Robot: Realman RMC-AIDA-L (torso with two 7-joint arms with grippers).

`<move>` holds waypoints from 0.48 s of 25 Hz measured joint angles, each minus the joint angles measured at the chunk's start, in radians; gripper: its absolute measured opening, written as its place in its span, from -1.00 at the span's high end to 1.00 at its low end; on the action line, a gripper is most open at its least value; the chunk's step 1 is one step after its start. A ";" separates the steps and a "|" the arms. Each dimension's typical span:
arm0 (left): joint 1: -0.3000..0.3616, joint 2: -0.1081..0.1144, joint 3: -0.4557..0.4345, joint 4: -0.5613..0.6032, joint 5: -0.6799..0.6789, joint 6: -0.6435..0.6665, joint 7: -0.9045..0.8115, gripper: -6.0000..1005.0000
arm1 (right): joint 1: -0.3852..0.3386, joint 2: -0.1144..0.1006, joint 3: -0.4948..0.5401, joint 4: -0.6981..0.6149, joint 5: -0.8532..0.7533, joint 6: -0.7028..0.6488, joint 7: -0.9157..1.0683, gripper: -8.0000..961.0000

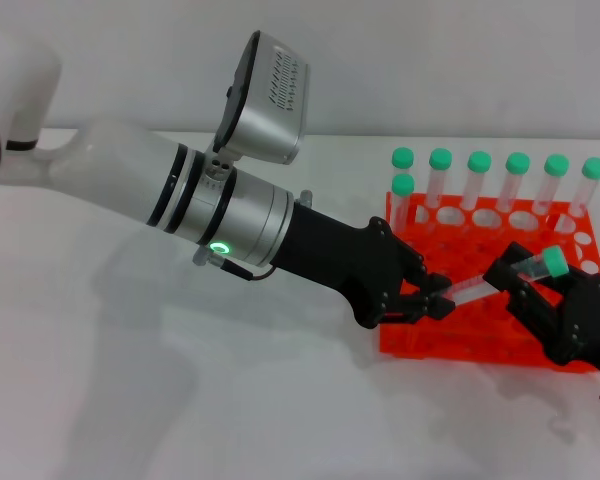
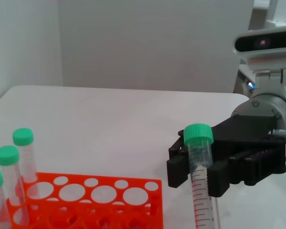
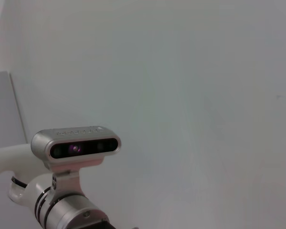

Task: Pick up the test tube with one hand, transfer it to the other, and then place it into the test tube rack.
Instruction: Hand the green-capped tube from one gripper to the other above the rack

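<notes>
Seven spare green-capped tubes (image 1: 478, 180) are standing upright beyond the jaws, while a white bench (image 1: 180, 400) is lying beneath them and a pale wall (image 2: 152, 43) is rising behind.

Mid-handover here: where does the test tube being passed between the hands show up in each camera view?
Head view: the test tube lies tilted above the rack's front right, its clear end in the left hand, its green cap at the right hand.
Left wrist view: low, right of centre, cap up, before the right hand.
Right wrist view: not in it.
Shared landmark: the orange rack, seen in the head and left wrist views.
</notes>
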 joint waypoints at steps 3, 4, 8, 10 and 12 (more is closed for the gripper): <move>0.000 0.000 -0.001 0.000 -0.001 -0.001 0.000 0.57 | 0.000 0.000 0.001 0.001 0.000 0.001 -0.003 0.22; 0.000 0.000 -0.001 0.000 -0.001 -0.002 0.000 0.57 | 0.000 0.000 0.001 0.001 0.000 0.001 -0.004 0.24; 0.001 0.000 -0.001 0.000 -0.006 -0.003 0.000 0.57 | 0.000 0.000 0.001 0.001 0.000 0.001 -0.004 0.34; 0.002 0.000 -0.001 0.001 -0.007 -0.007 0.000 0.57 | 0.000 0.000 0.001 0.002 0.000 0.001 -0.004 0.36; 0.002 0.000 -0.001 0.002 -0.008 -0.010 0.000 0.57 | 0.000 0.000 0.001 0.003 0.000 0.001 -0.004 0.36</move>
